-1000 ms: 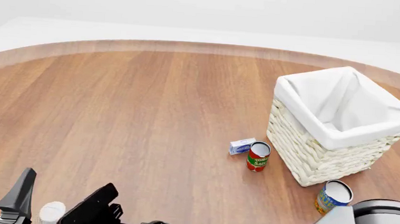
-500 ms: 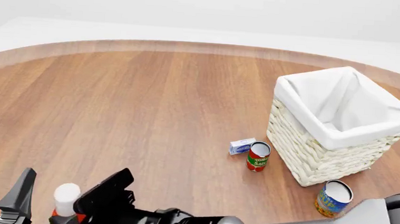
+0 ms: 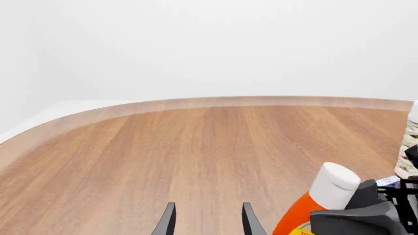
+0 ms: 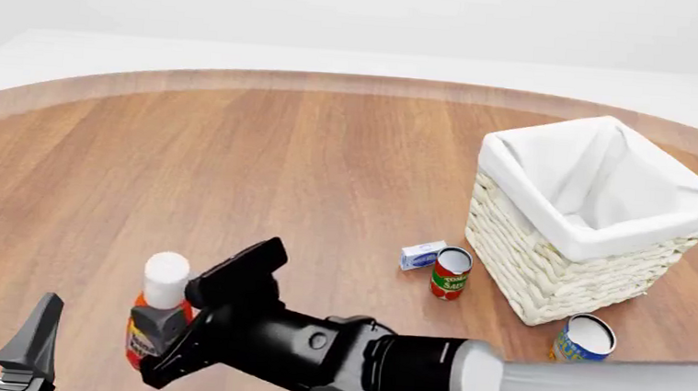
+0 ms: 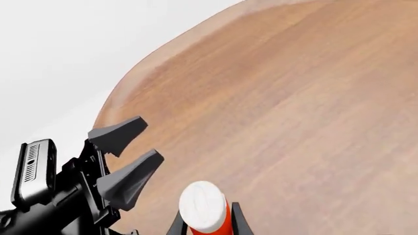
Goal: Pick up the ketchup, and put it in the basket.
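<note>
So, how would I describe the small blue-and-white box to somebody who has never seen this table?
Find the big white basket on the table's right. At its near-left wall stands a red-and-green can; the box lies just left of it, low, flat and blue-and-white.

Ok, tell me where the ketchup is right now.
In the front view the ketchup is near the table's front-left edge, upright and clamped in the right gripper, just right of the open left gripper and far left of the basket.

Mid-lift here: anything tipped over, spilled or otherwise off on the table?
Nothing stands out. The ketchup sits upright in the right hand, both cans stand upright beside the basket, and a small blue-white box lies flat near them.
</note>
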Controlling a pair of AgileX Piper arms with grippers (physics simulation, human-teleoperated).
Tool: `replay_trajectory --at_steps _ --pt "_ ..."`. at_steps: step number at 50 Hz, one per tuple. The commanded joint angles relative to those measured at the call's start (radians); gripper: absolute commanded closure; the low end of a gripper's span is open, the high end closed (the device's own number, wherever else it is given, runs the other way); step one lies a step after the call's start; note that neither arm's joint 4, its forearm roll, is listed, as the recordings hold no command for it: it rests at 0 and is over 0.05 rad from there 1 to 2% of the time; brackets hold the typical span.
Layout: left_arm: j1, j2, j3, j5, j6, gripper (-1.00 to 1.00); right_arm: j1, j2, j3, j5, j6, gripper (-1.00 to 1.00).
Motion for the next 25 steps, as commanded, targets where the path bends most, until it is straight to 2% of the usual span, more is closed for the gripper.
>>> replay_trajectory --at_steps 1,9,25 --pt "0.000 0.000 0.000 0.000 0.000 -1.00 -0.063 -0.089 0.031 -0.006 0.009 1.00" --pt "0.000 0.000 0.000 0.000 0.000 -1.00 -0.101 -0.126 0.047 -0.011 0.010 1.00" --pt "0.000 0.000 0.000 0.000 0.000 -1.00 -0.207 -0.199 0.080 -0.026 -0.047 1.00"
